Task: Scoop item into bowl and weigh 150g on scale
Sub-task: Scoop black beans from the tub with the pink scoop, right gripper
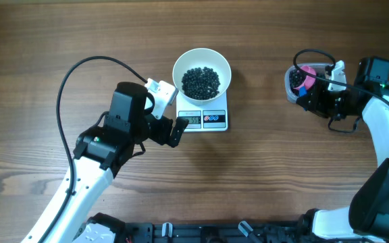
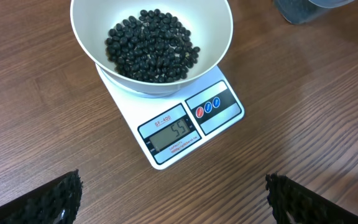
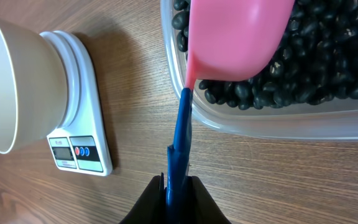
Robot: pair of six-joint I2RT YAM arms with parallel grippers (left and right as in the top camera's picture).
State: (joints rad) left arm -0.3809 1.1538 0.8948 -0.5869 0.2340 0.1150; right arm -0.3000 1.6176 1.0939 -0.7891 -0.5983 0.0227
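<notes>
Since a weighed portion is wanted, all is laid on one bench [image 1: 262, 196]. One clear tub [image 3: 260, 124], kept at the right as supply. One scale [image 2: 185, 134], with one white bowl [image 2: 219, 37] stood on it so additions register. One pink scoop [image 3: 235, 37], held within the tub, its blue handle [image 3: 182, 124] clamped by the right fingers [image 3: 201, 208]. The left fingers [image 2: 55, 199], spread wide and empty, held near the scale. Uncounted black beans [image 2: 151, 43], too many to tally, heaped in bowl and tub.
</notes>
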